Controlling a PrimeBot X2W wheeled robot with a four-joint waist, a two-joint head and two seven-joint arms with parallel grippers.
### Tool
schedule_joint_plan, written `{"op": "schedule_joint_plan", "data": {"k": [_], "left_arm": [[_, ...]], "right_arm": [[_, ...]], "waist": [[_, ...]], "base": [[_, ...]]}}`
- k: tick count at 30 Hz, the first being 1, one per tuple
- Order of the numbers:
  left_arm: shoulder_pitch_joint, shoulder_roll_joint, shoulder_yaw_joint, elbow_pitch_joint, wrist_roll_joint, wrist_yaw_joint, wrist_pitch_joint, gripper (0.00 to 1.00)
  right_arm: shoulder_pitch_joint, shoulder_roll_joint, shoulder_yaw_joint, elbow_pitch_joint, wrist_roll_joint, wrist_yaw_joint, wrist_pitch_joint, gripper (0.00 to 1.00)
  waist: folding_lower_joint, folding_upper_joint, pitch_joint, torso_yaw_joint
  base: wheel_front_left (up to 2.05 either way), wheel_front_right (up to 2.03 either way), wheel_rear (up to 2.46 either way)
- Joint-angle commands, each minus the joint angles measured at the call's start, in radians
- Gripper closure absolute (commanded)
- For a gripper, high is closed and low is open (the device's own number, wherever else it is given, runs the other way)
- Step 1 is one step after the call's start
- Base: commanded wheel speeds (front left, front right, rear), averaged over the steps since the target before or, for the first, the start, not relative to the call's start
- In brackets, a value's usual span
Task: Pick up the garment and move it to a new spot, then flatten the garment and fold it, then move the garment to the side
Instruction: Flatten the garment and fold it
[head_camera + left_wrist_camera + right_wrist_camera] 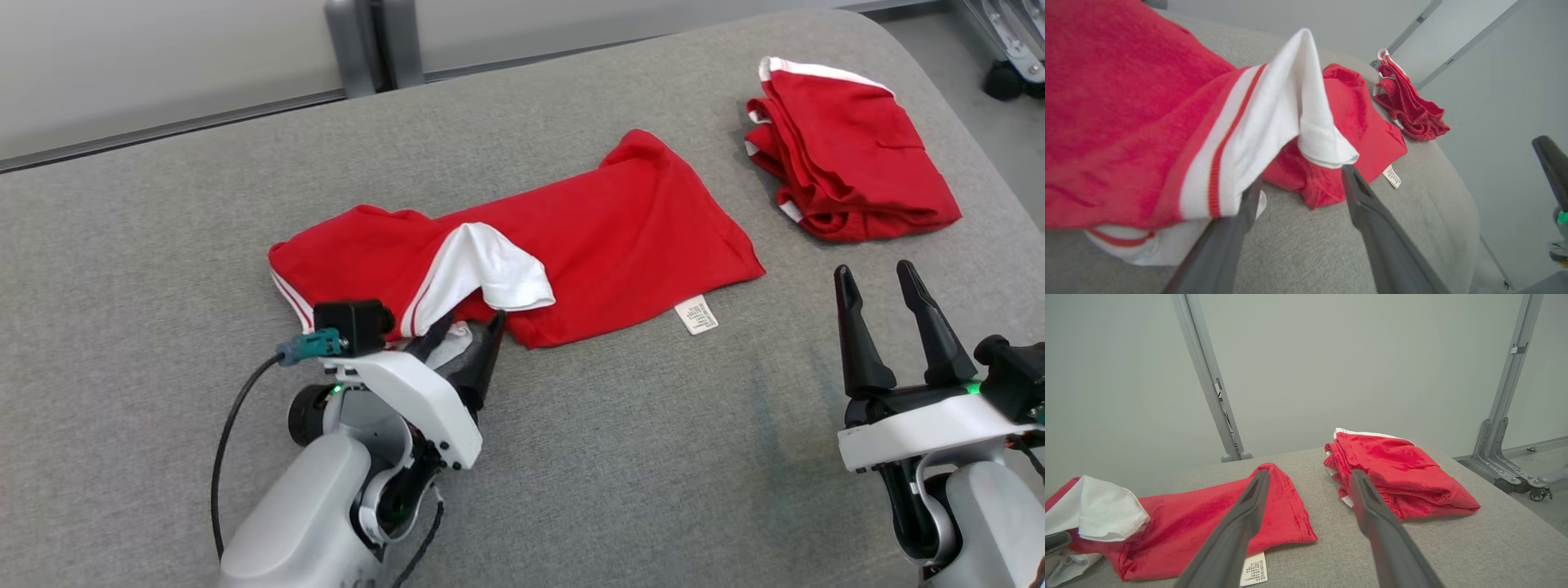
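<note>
The garment (620, 229) is a red shirt lying half folded across the middle of the grey table (653, 449), with a white sleeve (482, 269) flopped over its near left part and a white label (696, 315) at its near edge. My left gripper (464, 331) is open at the near edge below that sleeve. In the left wrist view, the left gripper (1300, 181) has one finger touching the white cuff (1286, 106), and red cloth (1118, 102) lies just beyond the gap. My right gripper (873, 271) hovers open and empty to the right of the garment (1208, 514).
A second red garment (849, 155), folded, lies at the table's far right corner, beyond the right gripper (1310, 473). Grey frame posts (371, 41) stand behind the table. A wheeled stand base (1498, 445) is on the floor past the right edge.
</note>
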Motion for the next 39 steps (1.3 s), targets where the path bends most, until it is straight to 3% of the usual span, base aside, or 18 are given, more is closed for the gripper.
{"op": "schedule_joint_plan", "data": {"k": [1, 7, 10, 12, 15, 17, 27, 34, 39], "left_arm": [[-0.029, 0.0, 0.011, 0.025, -0.004, -0.007, -0.014, 0.0], [-0.076, 0.002, 0.032, 0.074, -0.009, -0.024, -0.053, 0.0], [-0.081, 0.008, 0.045, 0.071, -0.015, -0.023, -0.064, 0.18], [-0.081, 0.009, 0.057, 0.063, -0.026, -0.025, -0.068, 0.38], [-0.084, 0.016, 0.063, 0.055, -0.035, -0.026, -0.062, 0.59], [-0.088, 0.021, 0.063, 0.059, -0.037, -0.025, -0.057, 1.0], [-0.041, 0.05, 0.029, -0.005, -0.031, -0.037, -0.017, 1.0], [0.057, 0.142, 0.022, -0.185, -0.074, -0.015, 0.102, 1.0], [0.149, 0.256, 0.013, -0.36, -0.091, 0.034, 0.232, 1.0]], "right_arm": [[-0.008, 0.001, -0.001, 0.003, 0.005, 0.0, -0.005, 0.0], [-0.001, 0.0, -0.013, 0.007, 0.002, 0.0, -0.007, 0.0], [0.001, 0.003, -0.018, 0.009, -0.001, 0.0, -0.007, 0.0], [0.002, 0.006, -0.021, 0.007, -0.003, 0.0, -0.008, 0.0], [0.0, 0.007, -0.019, 0.007, -0.004, 0.0, -0.008, 0.0], [-0.003, 0.007, -0.017, 0.008, -0.004, 0.0, -0.008, 0.0], [0.022, -0.015, -0.047, 0.007, -0.011, 0.0, -0.008, 0.0], [0.039, -0.022, -0.053, -0.007, -0.016, 0.0, 0.011, 0.0], [0.056, -0.022, -0.057, -0.014, -0.019, 0.0, 0.032, 0.0]], "waist": [[0.0, 0.0, 0.01, -0.015], [0.0, 0.0, 0.012, -0.022], [0.0, 0.0, 0.01, -0.018], [0.0, 0.0, 0.009, -0.014], [0.0, 0.0, 0.01, -0.008], [0.0, 0.0, 0.012, -0.005], [0.0, 0.0, -0.024, 0.073], [0.0, 0.0, -0.057, 0.158], [0.0, 0.0, -0.071, 0.204]], "base": [[0.0, 0.0, 0.0], [0.0, 0.0, 0.0], [0.0, 0.0, 0.0], [0.0, 0.0, 0.0], [0.0, 0.0, 0.0], [0.0, 0.0, 0.0], [0.0, 0.0, 0.0], [0.0, 0.0, 0.0], [0.0, 0.0, 0.0]]}}
